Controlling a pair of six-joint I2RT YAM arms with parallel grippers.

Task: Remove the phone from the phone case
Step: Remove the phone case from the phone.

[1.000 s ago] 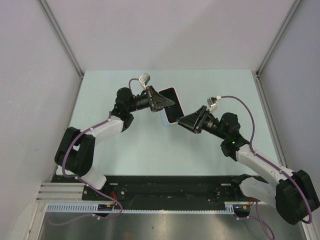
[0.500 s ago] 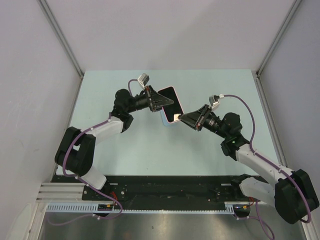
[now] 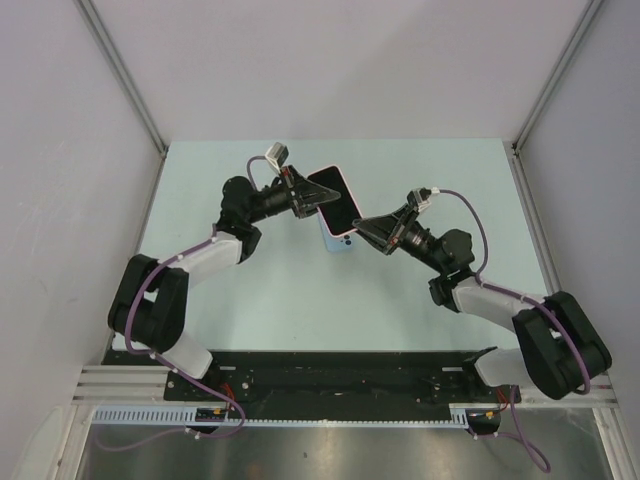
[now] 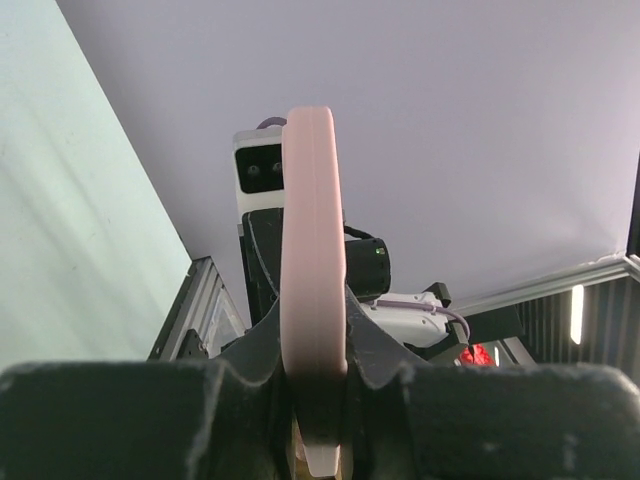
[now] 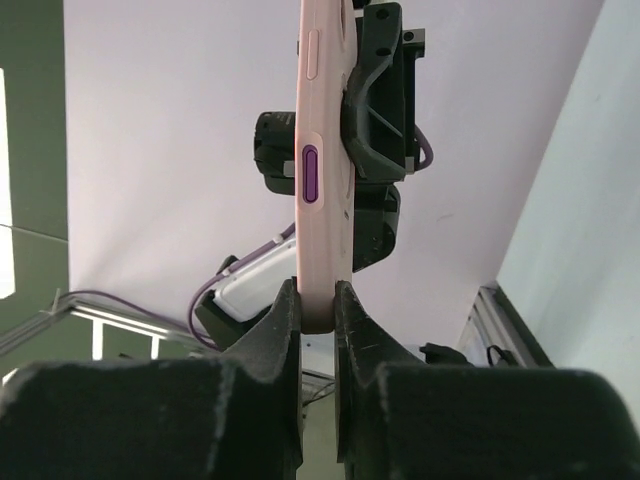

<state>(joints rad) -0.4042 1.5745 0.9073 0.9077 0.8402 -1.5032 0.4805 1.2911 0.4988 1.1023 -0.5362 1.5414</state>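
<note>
Two grips are set on one object: the phone case (image 5: 320, 120), pink and seen edge-on, is pinched at its far end by the left gripper (image 4: 315, 370) and at its near end by the right gripper (image 5: 317, 300). Both pairs of jaws are drawn narrow onto its two faces. The phone (image 3: 335, 200), dark screen upward, is seated in the case and is held in the air above the table (image 3: 250, 290).

The case is judged soft and rubbery, likely to flex and peel at a corner. The phone inside is judged rigid, smooth, weighty for its size and breakable if dropped. A hold is best taken on the case's rim at one end, so that a corner can be bent back, while the phone's flat faces are gripped at the other. The purple side button (image 5: 310, 187) is better avoided.
</note>
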